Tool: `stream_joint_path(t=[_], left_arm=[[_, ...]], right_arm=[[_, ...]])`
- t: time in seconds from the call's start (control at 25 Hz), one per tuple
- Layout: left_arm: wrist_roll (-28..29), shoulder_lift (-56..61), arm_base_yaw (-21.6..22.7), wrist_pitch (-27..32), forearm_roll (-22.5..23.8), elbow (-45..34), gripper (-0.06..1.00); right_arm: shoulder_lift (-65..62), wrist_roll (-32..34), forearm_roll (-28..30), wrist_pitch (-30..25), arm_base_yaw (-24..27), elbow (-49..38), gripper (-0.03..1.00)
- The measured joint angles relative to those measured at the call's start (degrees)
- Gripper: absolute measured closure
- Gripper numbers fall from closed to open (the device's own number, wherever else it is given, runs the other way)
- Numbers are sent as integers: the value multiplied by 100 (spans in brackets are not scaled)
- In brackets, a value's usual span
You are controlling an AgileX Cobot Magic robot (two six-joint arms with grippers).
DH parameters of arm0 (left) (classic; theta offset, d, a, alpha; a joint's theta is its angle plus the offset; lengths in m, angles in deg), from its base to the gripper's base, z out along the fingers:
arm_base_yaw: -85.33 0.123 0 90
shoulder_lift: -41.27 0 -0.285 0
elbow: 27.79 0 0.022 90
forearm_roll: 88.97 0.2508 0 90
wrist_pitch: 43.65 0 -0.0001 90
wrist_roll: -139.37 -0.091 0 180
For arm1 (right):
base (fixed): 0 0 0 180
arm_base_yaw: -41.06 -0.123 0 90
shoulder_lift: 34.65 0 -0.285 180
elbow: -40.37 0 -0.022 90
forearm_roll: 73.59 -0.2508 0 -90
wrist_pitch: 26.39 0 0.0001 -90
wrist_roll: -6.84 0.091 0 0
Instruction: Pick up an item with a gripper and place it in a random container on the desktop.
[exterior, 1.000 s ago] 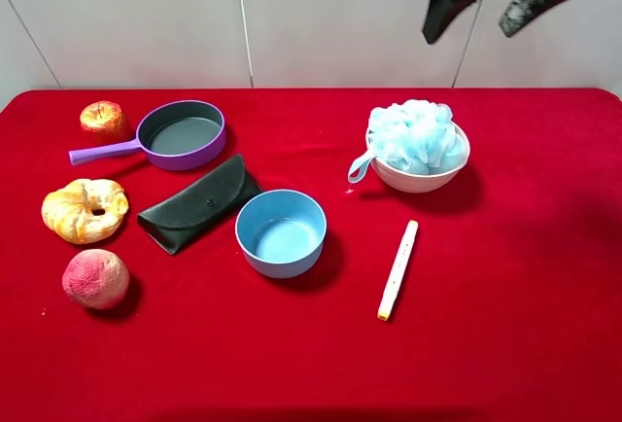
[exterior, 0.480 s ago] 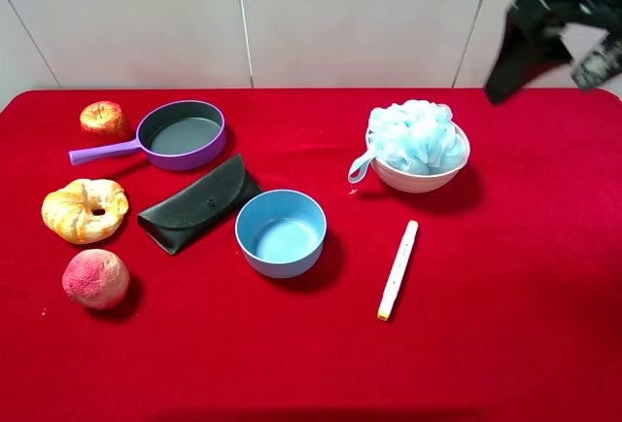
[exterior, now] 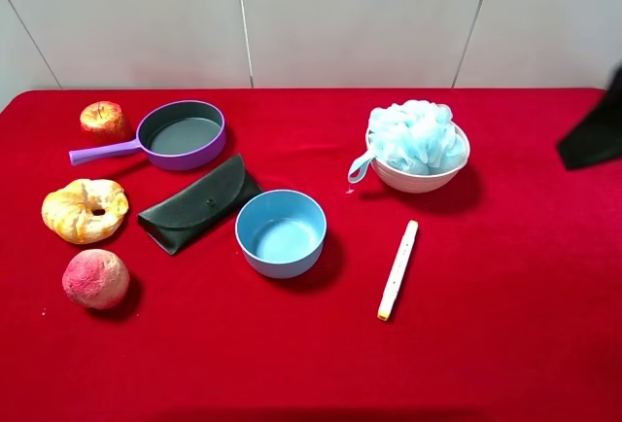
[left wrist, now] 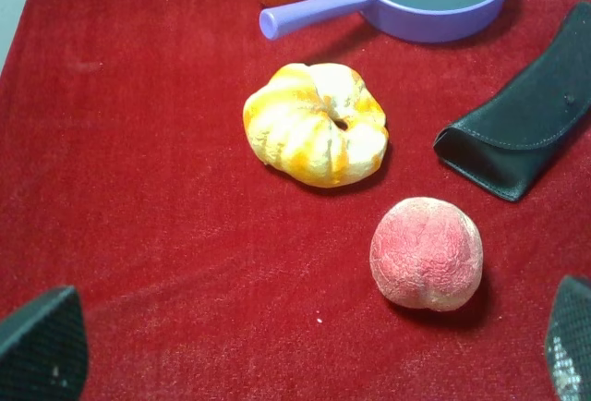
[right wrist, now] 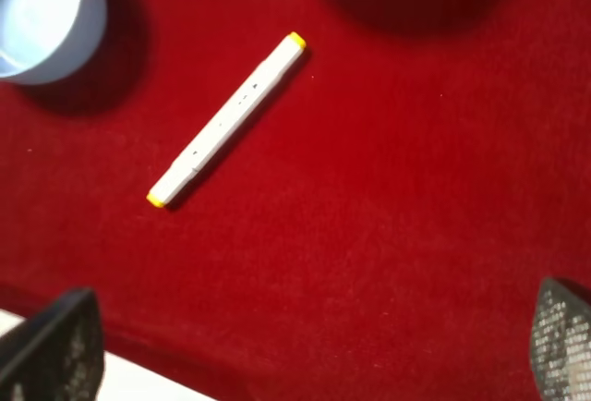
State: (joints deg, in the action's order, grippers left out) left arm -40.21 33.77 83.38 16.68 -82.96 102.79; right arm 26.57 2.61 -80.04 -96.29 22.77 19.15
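The light blue pouf (exterior: 416, 135) sits in the pale pink bowl (exterior: 420, 181) at the back right of the red desktop (exterior: 505, 276), with its loop cord hanging over the bowl's left rim. My right gripper (right wrist: 309, 350) is open and empty, with its fingertips (right wrist: 55, 350) wide apart above the cloth near the front edge. Only a black piece of it (exterior: 595, 138) shows at the right edge of the exterior view, well apart from the bowl. My left gripper (left wrist: 305, 350) is open and empty above the left side of the cloth. It is out of the exterior view.
A white marker (exterior: 397, 269) lies in front of the pink bowl. A blue bowl (exterior: 281, 232) stands mid-table. A black case (exterior: 199, 203), purple pan (exterior: 182, 134), apple (exterior: 104, 119), bread ring (exterior: 85, 209) and peach (exterior: 95, 278) are on the left.
The right gripper has moved from high above the pink bowl to the right, nearly out of the exterior view. The pouf and bowl have not moved.
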Motion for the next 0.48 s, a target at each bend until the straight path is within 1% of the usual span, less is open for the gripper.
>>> stream_joint_path(t=[0.48], left_arm=[[0,0,0,0,0,0,-5]], right_arm=[[-2601,4,-18,-6,0,-788,28]])
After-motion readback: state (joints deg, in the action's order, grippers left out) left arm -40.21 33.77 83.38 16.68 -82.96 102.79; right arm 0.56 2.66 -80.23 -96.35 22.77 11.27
